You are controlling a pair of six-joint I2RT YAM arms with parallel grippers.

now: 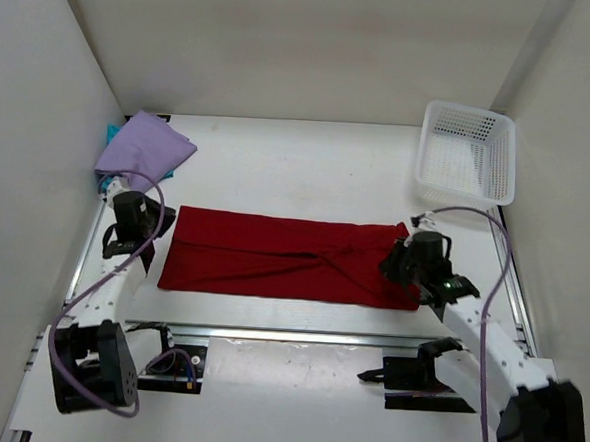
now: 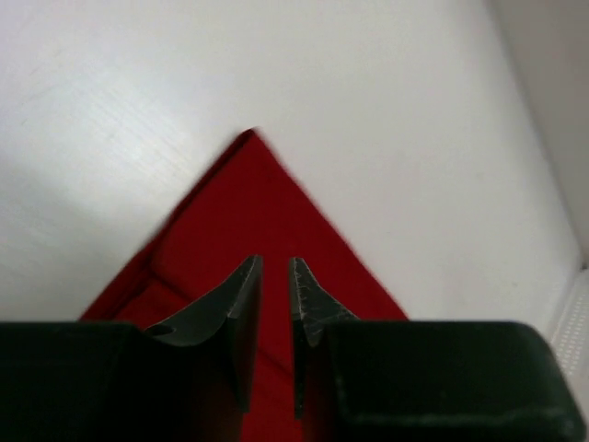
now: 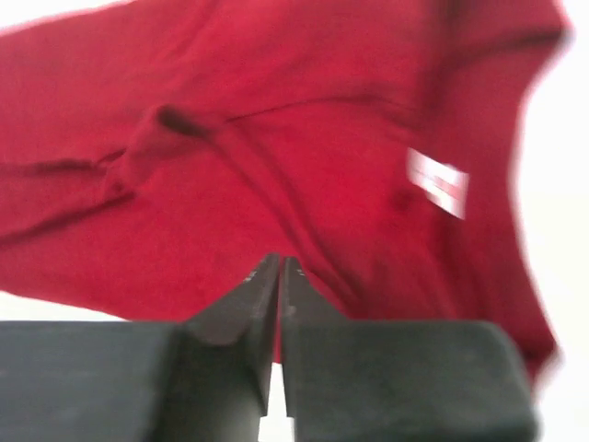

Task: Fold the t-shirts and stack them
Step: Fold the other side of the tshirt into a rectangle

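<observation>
Red t-shirt (image 1: 283, 255): long folded band, table centre.
Lavender t-shirt (image 1: 147, 144): folded, far left, atop teal t-shirt (image 1: 111, 132).
Left gripper (image 2: 274, 269): narrowly open, empty, over the band's left corner.
Right gripper (image 3: 279, 262): barely parted, empty, at its right end.
Remaining: probably cross-folding and stacking the red one.

free: far-centre table (image 1: 299, 161) | blocked: basket (image 1: 466, 154) far-right, lavender shirt (image 1: 146, 147) far-left

This looks like a robotics lab, set up as a test cell. A bare white table (image 1: 298, 171) is boxed in by plain white panel walls (image 1: 285, 50). A left arm (image 1: 121, 281) and a right arm (image 1: 479, 322) are bolted at its near edge beside metal rails (image 1: 288, 334). Purple cables (image 1: 490, 293) loop off them. A white plastic basket (image 1: 426, 149) sits in the far corner.
</observation>
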